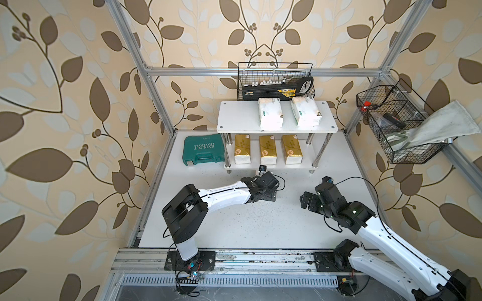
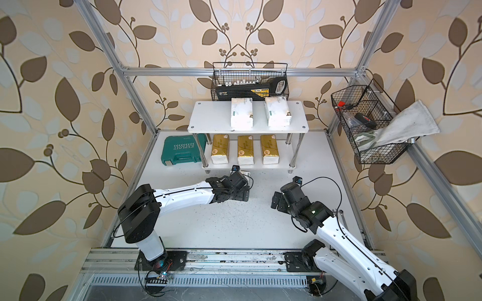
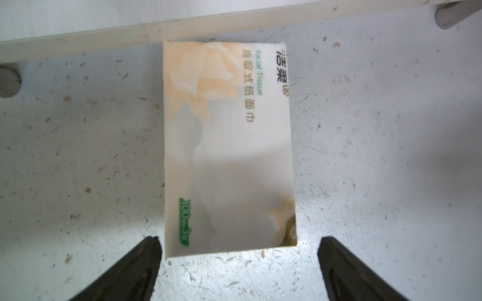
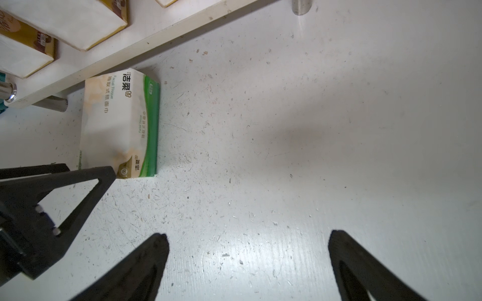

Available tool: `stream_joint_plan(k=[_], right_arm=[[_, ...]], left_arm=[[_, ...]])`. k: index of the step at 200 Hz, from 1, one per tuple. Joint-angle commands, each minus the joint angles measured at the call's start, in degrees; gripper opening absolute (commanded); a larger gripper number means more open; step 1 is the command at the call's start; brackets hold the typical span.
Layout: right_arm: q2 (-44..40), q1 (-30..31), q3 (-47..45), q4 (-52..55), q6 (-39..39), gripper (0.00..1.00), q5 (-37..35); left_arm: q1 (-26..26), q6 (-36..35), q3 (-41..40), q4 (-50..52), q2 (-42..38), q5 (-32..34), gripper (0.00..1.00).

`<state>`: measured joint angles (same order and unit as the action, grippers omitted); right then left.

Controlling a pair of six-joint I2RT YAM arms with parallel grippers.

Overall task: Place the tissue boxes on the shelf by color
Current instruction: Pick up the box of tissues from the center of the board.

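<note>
the scuffed, speckled white bench (image 1: 247,224) lies bare between the arms. the right end effector (image 4: 248,234) hangs wide open over bare bench, holding nothing. the left end effector (image 3: 239,241) is equally spread and empty, its fingertips flanking the near end of a white tissue pack (image 3: 229,156) that lies flat, far end at the shelf (image 1: 268,167) front edge. beyond, three gold packs (image 1: 267,149) fill the lower tier. two white packs (image 1: 270,114) sit above, beside bare board. leaf-patterned walls close in the sides.
</note>
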<state>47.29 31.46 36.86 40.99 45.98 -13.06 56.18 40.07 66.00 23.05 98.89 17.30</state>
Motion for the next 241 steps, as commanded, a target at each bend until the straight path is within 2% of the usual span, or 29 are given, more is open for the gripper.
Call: stream_joint_plan(k=[1,61,130,190,241], right_arm=[[-0.38,-0.25,0.85,0.48,-0.34,0.99,0.08],[-0.58,-0.26,0.60,0.58,-0.44,0.99,-0.15],[0.09,-0.26,0.47,0.15,-0.36,0.99,-0.11],[0.43,-0.32,0.18,-0.39,-0.26,0.99,0.23],[0.45,-0.26,0.14,-0.58,-0.10,0.99,0.49]], left_arm=[[-0.97,-1.59,0.89,-0.53,-0.67,-1.74,0.99],[-3.34,-0.93,1.48,-2.25,3.14,-2.09,0.99],[-3.46,-0.90,1.88,-3.67,5.37,-3.06,0.99],[-1.79,-0.33,4.59,-0.88,3.54,-0.55,0.99],[-1.37,2.99,6.96,3.02,6.19,2.56,0.99]])
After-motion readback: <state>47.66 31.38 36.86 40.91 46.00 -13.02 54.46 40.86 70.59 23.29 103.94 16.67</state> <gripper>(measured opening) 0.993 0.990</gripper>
